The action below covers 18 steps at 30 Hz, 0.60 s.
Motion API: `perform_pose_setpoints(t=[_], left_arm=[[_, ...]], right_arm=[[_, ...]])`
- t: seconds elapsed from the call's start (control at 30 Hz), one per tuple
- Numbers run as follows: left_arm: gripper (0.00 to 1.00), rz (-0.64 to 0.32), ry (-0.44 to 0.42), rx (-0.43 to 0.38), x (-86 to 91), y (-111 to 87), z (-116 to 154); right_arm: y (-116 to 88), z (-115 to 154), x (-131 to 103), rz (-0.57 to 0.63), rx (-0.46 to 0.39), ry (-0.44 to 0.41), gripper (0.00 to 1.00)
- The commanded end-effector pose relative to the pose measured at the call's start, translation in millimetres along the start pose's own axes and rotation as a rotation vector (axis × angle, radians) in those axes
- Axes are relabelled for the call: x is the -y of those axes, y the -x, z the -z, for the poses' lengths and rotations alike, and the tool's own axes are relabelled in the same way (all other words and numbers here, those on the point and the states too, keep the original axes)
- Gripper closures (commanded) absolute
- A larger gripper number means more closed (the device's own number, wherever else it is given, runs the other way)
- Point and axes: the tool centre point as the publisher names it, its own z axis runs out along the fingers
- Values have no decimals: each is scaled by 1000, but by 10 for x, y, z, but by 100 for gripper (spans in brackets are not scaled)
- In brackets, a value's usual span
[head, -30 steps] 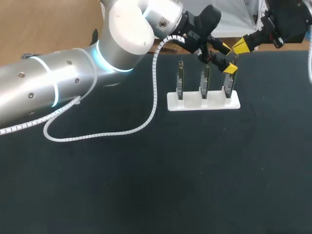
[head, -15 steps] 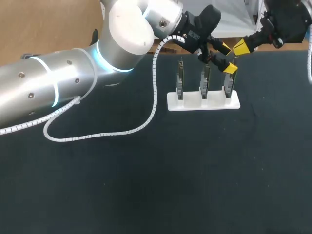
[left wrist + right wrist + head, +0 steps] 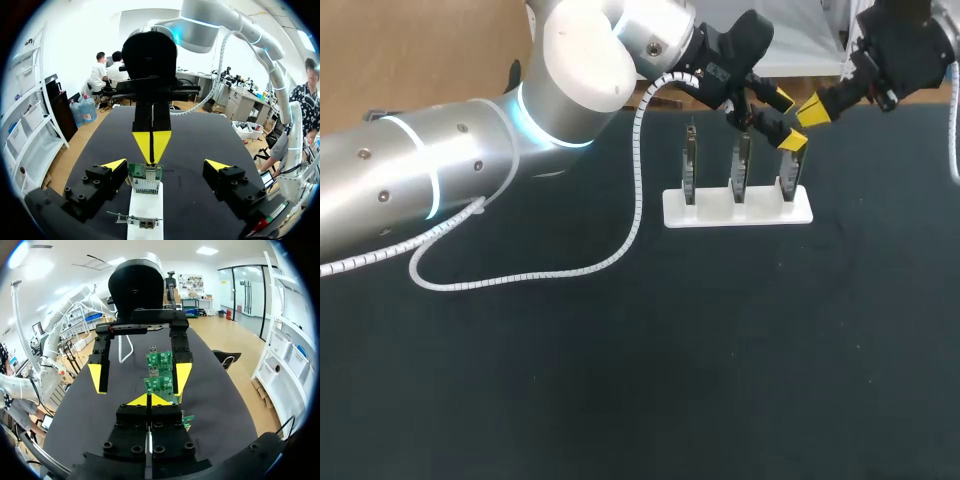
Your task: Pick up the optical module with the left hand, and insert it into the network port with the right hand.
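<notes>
1. Toward the far side of the worktop (image 3: 620,380), the left hand (image 3: 166,166) is hanging with its fingers apart, straddling the top of the end circuit board (image 3: 145,172). One tip is sitting just beside the board's edge, the other well clear.
2. The right hand (image 3: 148,400) is pointing down at that same board, its tips pressed together with nothing visible between them.
3. Change: over the last second the right hand has been dipping and edging toward the left hand. The left arm has not been moving.
4. The board is standing upright with two others in a white holder (image 3: 738,212). A silvery cage (image 3: 145,187) on its face is probably the network port.
5. Optical module: I am not making out a separate one, and neither hand is holding it.
6. Reading: the left hand has let go of the module at the port, and the right hand is coming down to push it in.
</notes>
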Motion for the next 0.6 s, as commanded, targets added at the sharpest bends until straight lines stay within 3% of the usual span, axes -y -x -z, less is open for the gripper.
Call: perform_pose_setpoints(t=[0.03, 0.6], left_arm=[[0, 0, 0, -1, -3, 2, -2], [0, 0, 0, -1, -3, 2, -2]], right_arm=[[-21, -18, -2, -4, 1, 0, 100], [-44, -41, -4, -18, 15, -1, 100]])
